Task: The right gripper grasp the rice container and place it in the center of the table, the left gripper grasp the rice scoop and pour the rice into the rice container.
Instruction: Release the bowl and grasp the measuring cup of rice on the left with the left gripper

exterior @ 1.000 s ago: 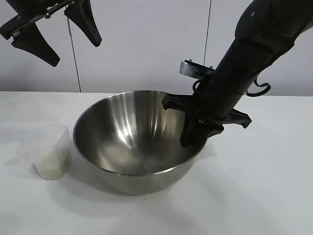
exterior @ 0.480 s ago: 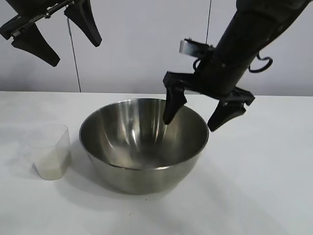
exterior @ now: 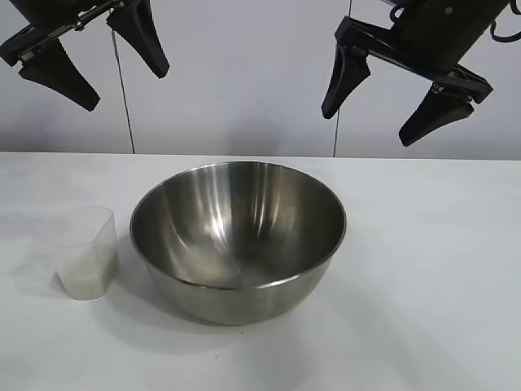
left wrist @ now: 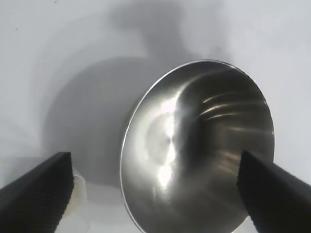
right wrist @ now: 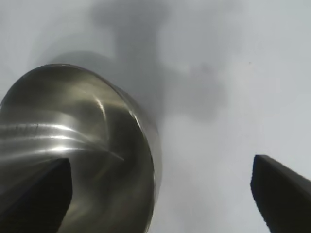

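**Bowl set down, scooping still to come**

The large round shiny stainless-steel bowl [exterior: 238, 238], the rice container, sits upright near the middle of the plain white surface [exterior: 440, 277], and nothing holds it. The right claw [exterior: 396, 98], black with two pointed fingers, hangs high at about one o'clock from the bowl, well apart from the rim, its fingers spread wide and empty. Judged from this, the first half of the task looks done: the container is placed and let go.

The second half has not begun. The small translucent clear plastic measuring cup [exterior: 86, 252], the rice scoop, stands upright on the surface just beside the bowl at nine o'clock, with a pale heap of white grains [exterior: 84, 277] in its bottom. The left claw [exterior: 89, 53], also black, hangs high at about ten o'clock from the bowl, above and behind the cup, released and holding nothing. It has yet to come down, grip the cup, lift it and tip the rice in; the bowl looks empty inside.

The exterior view alone shows both claws, the whole cup and its rice. The left wrist view looks down between its fingers into the bowl's [left wrist: 199, 150] bare polished inside, with only an edge of the cup [left wrist: 77, 194] peeping past one finger. The right wrist view shows the bowl's [right wrist: 73, 145] rim and open surface beside it, and no cup at all.
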### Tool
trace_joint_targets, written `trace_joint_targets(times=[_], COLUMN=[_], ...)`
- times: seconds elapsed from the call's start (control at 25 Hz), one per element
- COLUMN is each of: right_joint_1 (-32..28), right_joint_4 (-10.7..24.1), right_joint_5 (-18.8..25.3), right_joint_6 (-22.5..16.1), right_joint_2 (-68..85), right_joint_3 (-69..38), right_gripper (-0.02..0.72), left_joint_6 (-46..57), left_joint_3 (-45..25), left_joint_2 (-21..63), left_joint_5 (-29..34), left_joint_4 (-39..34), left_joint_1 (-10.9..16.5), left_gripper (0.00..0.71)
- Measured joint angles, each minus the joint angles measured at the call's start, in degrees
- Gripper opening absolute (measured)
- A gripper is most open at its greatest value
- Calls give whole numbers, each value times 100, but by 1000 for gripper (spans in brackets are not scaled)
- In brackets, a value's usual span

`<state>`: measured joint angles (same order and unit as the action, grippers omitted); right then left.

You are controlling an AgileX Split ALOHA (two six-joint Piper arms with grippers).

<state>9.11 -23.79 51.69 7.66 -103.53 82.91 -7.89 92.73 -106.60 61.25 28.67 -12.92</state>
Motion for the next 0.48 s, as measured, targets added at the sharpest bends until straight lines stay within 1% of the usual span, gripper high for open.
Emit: trace_joint_targets(times=[0.12,0.32,0.4,0.48], right_joint_1=[-56,-83,-83,-83], right_joint_4=[-143,-220,-223,-223], right_joint_5=[-6,-24,-34,-40], right_joint_6=[62,96,96,96], right_joint_2=[1,6,6,6], right_joint_3=[0,0,0,0], right_gripper=[694,694,694,694], left_joint_6=[0,0,0,-56], left_joint_3=[0,0,0,0], left_joint_2=[0,0,0,0], left_joint_5=[0,13,149,453], left_joint_4=[0,0,-105,-290], left_joint_1=[0,0,0,0], left_gripper=[659,659,659,659])
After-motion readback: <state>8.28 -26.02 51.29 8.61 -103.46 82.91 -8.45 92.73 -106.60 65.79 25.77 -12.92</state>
